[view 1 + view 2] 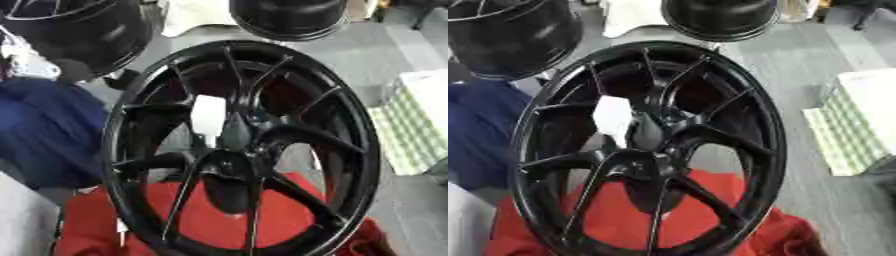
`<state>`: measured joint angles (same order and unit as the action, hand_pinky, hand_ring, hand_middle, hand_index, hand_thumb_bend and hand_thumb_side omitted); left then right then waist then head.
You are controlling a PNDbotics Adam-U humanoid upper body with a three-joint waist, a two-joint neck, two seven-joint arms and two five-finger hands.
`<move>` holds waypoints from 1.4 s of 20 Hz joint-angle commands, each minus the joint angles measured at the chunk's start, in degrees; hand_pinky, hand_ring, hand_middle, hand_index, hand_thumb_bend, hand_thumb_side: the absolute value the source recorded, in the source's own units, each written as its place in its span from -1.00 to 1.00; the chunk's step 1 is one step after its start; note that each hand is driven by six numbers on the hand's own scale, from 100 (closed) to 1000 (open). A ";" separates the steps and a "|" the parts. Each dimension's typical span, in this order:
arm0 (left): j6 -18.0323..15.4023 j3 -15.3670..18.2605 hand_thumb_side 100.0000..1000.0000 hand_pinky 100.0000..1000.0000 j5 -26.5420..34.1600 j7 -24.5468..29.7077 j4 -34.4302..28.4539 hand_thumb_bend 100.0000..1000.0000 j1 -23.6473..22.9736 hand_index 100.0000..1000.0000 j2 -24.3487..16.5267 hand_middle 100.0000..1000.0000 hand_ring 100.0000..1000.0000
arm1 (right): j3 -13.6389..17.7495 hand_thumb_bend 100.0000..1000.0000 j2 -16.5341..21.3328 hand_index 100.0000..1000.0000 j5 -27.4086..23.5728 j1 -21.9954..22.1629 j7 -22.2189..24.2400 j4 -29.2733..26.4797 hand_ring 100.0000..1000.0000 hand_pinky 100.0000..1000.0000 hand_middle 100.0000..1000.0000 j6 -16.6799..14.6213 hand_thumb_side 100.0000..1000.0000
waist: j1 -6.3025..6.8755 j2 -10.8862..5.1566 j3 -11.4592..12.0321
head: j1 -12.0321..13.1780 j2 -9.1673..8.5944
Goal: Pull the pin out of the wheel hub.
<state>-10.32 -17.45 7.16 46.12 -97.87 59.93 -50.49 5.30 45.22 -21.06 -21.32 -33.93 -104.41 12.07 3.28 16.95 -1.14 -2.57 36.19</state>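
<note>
Plainly nothing doing yet: no hand in either view, so impossible to say whether open, closed or holding anything.

Black wheel (131,165) standing on edge in the middle, leaning a little, lower rim bedded in a red cloth (96,220). Hub (229,167) low of centre where the spokes meet, black on black. No pin clearly made out; only a dull grey piece (648,134) rising just above the hub, possibly the pin, possibly part of the casting. White patch (612,119) showing beside it, apparently in front of the spokes. Two more black wheels (509,45) at the far edge, a blue cloth (44,130) at the left, a pale box (855,125) well apart on the right.

To do the step well:
- Settle first which piece is the pin; tilt the head for a squarer look into the hub if need be.
- Come in between two spokes, not across one, so as not to snag the fingers.
- Steady the rim with the spare hand before pulling; standing on soft cloth, likely to rock or roll.
- Pinch the pin near its root with thumb and fingers, then draw straight along its own line, not sideways, lest it bind in its hole.
- Keep hold until fully clear of the spokes.
</note>
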 commanded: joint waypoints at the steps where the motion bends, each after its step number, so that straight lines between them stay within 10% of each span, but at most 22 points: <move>1: 0.03 0.30 -1.00 0.64 -1.03 0.32 -0.84 -0.09 0.56 0.61 -2.20 0.47 0.66 | 0.73 -1.00 1.91 0.26 0.29 -0.50 -0.17 -0.86 0.18 0.28 0.02 0.02 0.64 | -0.18 -1.65 0.11 | 0.28 0.34; 13: 1.15 -2.00 -0.70 0.65 -1.69 2.10 -4.47 0.17 -0.44 0.66 -3.17 0.50 0.68 | 0.55 -1.00 1.82 0.26 0.16 -0.63 -0.16 -0.66 0.18 0.28 0.02 0.00 0.65 | 0.01 -1.75 0.16 | 0.12 0.08; 28: 20.06 -8.68 -0.39 0.61 -8.36 -5.37 -8.45 0.28 1.74 0.66 -0.59 0.43 0.65 | 0.13 -1.00 1.47 0.26 -0.11 -1.02 0.03 -0.25 0.18 0.28 0.02 -0.15 0.66 | 0.50 -2.11 0.00 | 0.58 -0.09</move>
<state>8.49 -26.37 -0.69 41.12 -105.67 60.56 -50.51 4.93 45.21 -21.09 -21.65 -33.93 -104.33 12.05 4.03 16.21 -1.10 -2.14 36.61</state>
